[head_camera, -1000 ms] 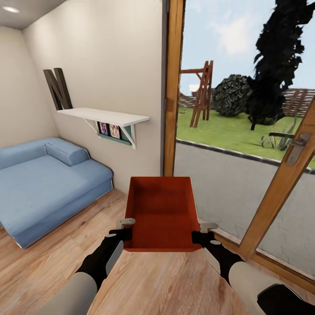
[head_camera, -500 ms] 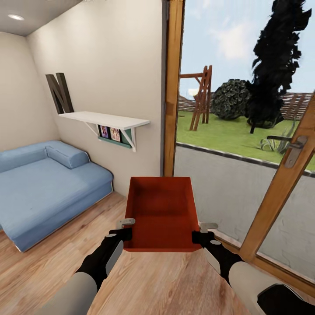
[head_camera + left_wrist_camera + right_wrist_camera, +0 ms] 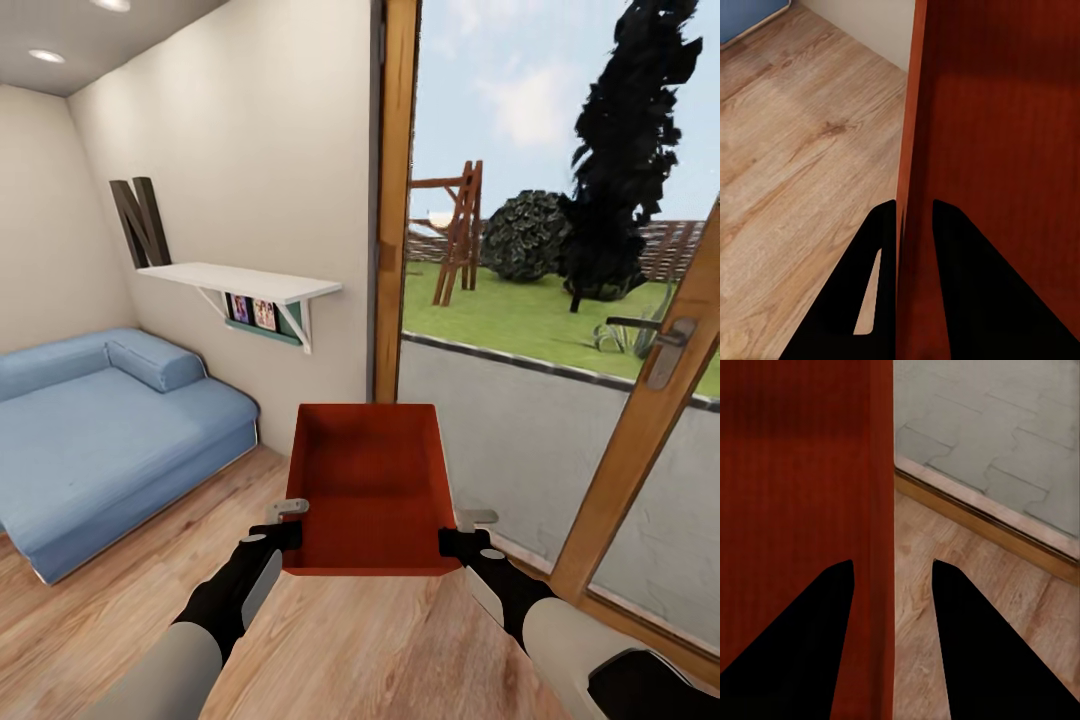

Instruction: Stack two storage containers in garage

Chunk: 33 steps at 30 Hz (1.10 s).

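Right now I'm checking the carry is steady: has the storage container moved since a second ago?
Yes, but only with the robot: the storage container keeps its place in view, while the white shelf has sunk slightly toward it.

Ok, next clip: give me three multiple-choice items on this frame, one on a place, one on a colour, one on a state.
1. Where is the blue fabric sofa?
A. the head view's left, against the wall
B. outside on the grass
C. under the white wall shelf

2. What colour is the rectangular plastic storage container?
A. blue
B. red-orange
C. grey

3. How is the container held?
A. resting on the floor
B. by one gripper
C. by the left gripper and right gripper, one on each side wall

Key: 1 A, it sits by the left wall; 2 B, walls and inside are red-orange; 3 C, both wrist views show fingers astride a wall.
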Motion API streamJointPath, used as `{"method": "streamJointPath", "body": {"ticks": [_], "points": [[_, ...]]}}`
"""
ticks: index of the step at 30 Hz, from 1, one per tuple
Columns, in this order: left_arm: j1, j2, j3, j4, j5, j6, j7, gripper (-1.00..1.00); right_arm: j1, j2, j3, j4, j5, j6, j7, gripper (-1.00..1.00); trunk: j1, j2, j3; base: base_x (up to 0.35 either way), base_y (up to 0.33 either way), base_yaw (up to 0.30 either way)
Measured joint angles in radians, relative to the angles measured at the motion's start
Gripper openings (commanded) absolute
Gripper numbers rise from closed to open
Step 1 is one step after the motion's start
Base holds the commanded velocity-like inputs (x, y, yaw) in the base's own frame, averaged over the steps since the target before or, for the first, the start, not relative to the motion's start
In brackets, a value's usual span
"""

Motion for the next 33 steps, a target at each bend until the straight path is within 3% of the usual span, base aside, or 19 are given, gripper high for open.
{"method": "streamJointPath", "body": {"ticks": [25,33], "points": [[-0.001,0.0,0.0,0.0,0.0,0.0,0.0,-1.0,-0.001,0.0,0.0,0.0,0.0,0.0,0.0,-1.0,0.0,-0.002,0.037,0.0,0.0,0.0],[-0.001,0.0,0.0,0.0,0.0,0.001,0.0,-1.0,-0.001,0.0,0.0,0.0,-0.001,0.0,0.0,-1.0,0.0,-0.001,0.039,0.0,0.0,0.0]]}}
